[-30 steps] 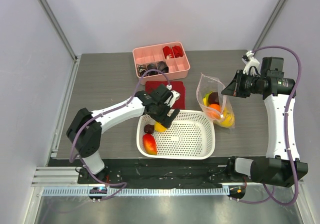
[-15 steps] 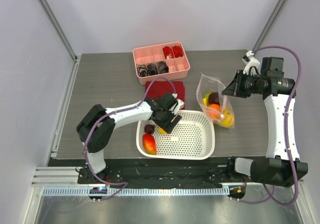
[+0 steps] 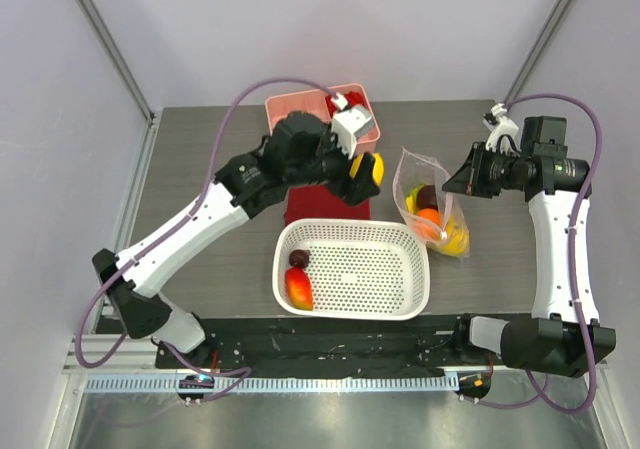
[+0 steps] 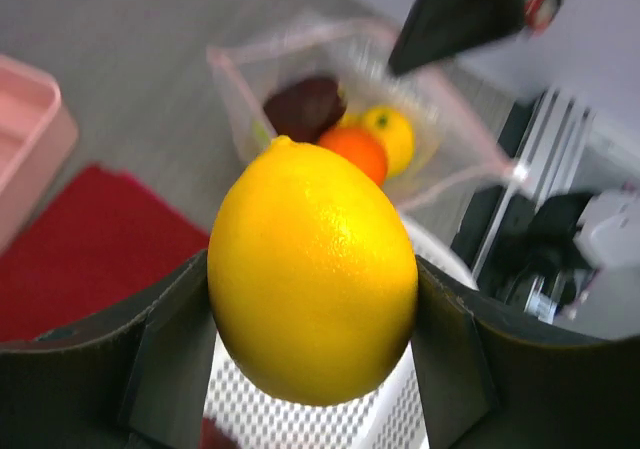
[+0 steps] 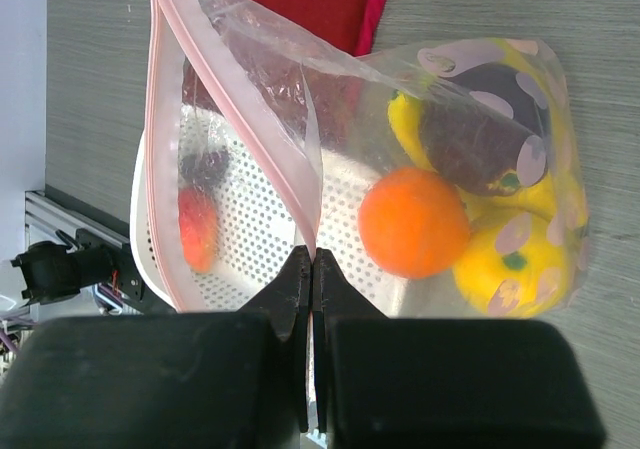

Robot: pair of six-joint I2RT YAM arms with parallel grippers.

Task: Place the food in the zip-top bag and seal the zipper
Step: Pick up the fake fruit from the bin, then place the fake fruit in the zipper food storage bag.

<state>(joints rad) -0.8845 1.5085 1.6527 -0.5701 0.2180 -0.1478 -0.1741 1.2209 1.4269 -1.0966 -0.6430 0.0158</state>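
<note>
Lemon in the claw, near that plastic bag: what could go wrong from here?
The lemon is round and smooth, pinched only at its sides by the left gripper; it might slip and roll off. The right gripper holds the zip-top bag by one thin edge, so the floppy mouth may fold if bumped.

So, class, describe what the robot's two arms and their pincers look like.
The left arm and right arm have white links and black joints, each trailed by a loose purple cable. The left pincer and right pincer each have two flat, dark fingers.
</note>
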